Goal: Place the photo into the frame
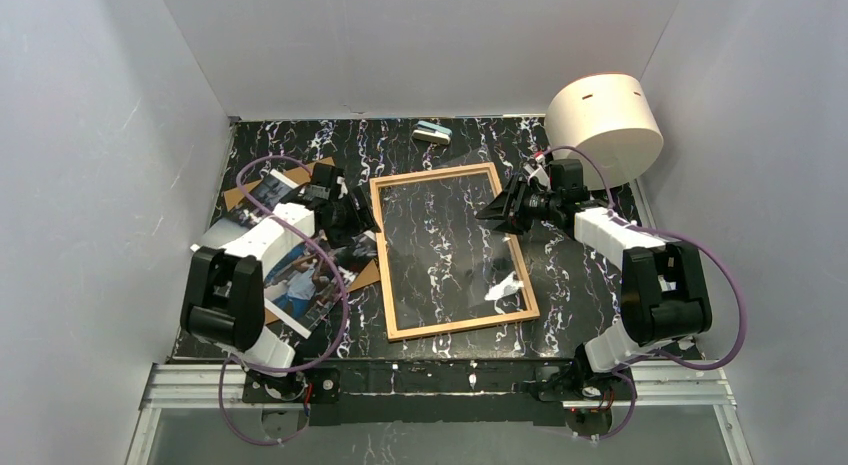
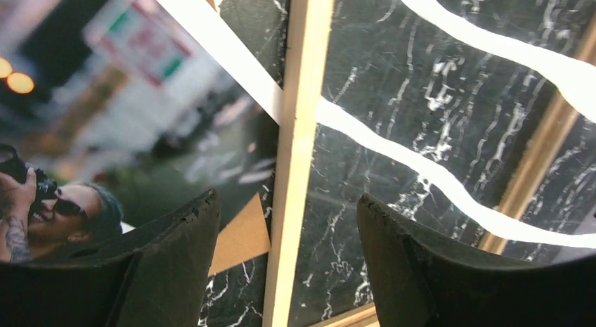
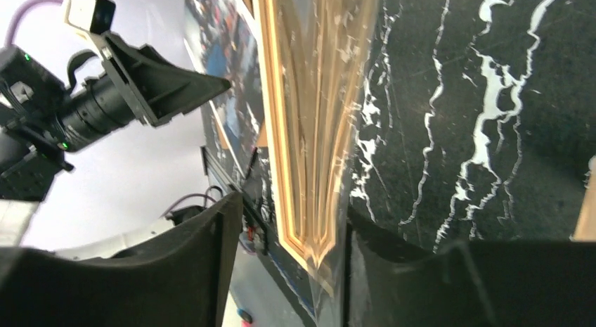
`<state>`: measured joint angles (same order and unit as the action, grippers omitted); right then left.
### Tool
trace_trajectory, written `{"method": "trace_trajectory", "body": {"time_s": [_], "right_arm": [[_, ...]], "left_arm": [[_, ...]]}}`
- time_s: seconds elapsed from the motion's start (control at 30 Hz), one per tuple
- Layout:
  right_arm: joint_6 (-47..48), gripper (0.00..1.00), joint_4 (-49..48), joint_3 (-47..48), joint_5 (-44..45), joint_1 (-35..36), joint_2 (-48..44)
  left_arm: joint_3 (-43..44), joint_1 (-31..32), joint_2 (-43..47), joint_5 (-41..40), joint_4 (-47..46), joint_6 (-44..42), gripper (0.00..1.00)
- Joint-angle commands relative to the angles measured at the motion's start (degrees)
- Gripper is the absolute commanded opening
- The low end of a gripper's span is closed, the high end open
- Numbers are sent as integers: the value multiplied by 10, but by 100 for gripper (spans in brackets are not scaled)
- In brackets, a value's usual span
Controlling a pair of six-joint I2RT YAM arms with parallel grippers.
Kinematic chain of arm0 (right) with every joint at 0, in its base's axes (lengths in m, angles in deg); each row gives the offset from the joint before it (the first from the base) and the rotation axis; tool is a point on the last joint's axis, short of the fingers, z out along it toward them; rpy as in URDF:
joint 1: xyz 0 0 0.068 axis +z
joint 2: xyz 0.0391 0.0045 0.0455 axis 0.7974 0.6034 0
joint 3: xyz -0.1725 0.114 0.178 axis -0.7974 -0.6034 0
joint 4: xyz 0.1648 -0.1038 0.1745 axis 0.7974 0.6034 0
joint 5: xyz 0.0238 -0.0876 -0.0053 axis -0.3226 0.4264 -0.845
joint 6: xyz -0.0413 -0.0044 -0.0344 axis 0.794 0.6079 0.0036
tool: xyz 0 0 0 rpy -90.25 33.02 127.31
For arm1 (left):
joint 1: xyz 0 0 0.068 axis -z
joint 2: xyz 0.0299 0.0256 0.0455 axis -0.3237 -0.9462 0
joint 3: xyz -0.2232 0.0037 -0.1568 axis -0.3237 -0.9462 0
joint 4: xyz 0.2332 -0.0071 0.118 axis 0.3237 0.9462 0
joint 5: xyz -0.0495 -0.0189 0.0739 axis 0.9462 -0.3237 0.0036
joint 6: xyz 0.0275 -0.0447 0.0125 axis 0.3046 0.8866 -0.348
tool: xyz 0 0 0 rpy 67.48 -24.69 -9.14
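The frame (image 1: 455, 325), thin light wood with a clear pane, lies in the middle of the black marble table. The photo (image 1: 300, 280) lies face up to its left, partly under my left arm. My left gripper (image 1: 360, 220) is open and low over the frame's left rail (image 2: 299, 130), one finger on each side, with the photo (image 2: 105, 116) just beside it. My right gripper (image 1: 497, 210) is open at the frame's right edge. In the right wrist view the gripper (image 3: 295, 228) has the clear pane's edge (image 3: 351, 74) between its fingers, close to the right finger, with the frame (image 3: 281, 130) beyond.
A brown backing board (image 1: 300, 172) lies under the photo, and its corner shows in the left wrist view (image 2: 242, 235). A white cylinder (image 1: 605, 120) stands at the back right. A small grey object (image 1: 432, 133) sits at the back. White walls enclose the table.
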<state>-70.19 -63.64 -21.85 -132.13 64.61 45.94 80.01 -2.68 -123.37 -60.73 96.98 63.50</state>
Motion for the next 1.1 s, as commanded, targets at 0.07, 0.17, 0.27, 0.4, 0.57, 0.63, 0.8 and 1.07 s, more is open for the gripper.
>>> {"method": "trace_trajectory", "body": {"time_s": [0.07, 0.17, 0.27, 0.4, 0.57, 0.63, 0.8, 1.07], "right_arm": [[95, 66, 61, 28, 3, -2, 24], [117, 66, 68, 57, -2, -4, 65], [117, 63, 37, 66, -13, -4, 95], [92, 52, -4, 63, -18, -4, 111], [75, 24, -29, 53, -6, -4, 96], [69, 16, -28, 48, -4, -5, 89], [68, 3, -18, 45, -41, -6, 58], [17, 1, 4, 56, -74, -6, -3]], "left_arm": [[13, -3, -62, -5, -35, -25, 69], [36, -3, -94, 2, -39, -33, 69], [56, -3, -123, 10, -40, -40, 68], [73, -3, -153, 18, -39, -40, 59], [95, -3, -178, 21, -37, -59, 37], [103, -4, -188, 20, -28, -69, 27], [122, -5, -204, 38, -14, -97, 10], [135, -5, -229, 47, -28, -102, 0]]}}
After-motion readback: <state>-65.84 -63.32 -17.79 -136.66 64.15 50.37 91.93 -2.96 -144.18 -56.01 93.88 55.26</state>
